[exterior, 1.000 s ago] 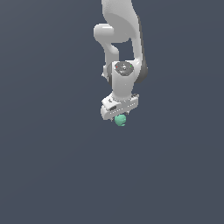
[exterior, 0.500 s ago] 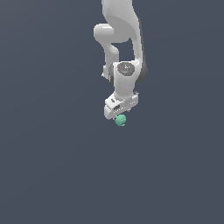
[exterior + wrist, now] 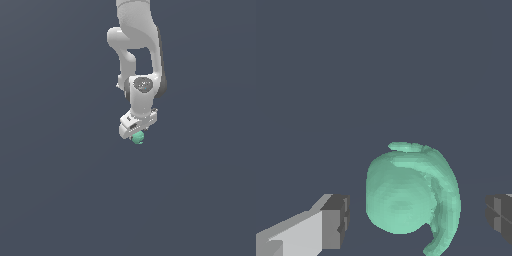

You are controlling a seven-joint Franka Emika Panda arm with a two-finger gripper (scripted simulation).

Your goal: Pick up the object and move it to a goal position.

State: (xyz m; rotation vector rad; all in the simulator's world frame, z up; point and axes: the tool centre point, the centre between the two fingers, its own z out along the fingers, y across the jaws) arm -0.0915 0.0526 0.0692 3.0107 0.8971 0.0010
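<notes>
Object between spread jaws, not gripped.

The gripper [image 3: 416, 220] stands released: in the wrist view its two dark-padded fingers [image 3: 336, 220] sit well apart, with a clear gap on each side of the mint-green object [image 3: 406, 195], which lies between them, nearer one finger than the other. From the exterior view the object [image 3: 138, 137] shows just under the white hand [image 3: 136, 125], on the plain grey-blue ground [image 3: 60, 190].

Exterior: looking from afar at whole arm [image 3: 137, 60], upper centre of frame | Wrist: looking close along fingers [image 3: 331, 220], filling lower frame with green object [image 3: 408, 197] | Shared: object [image 3: 138, 137] under gripper [image 3: 136, 131] on grey ground [image 3: 60, 190]
</notes>
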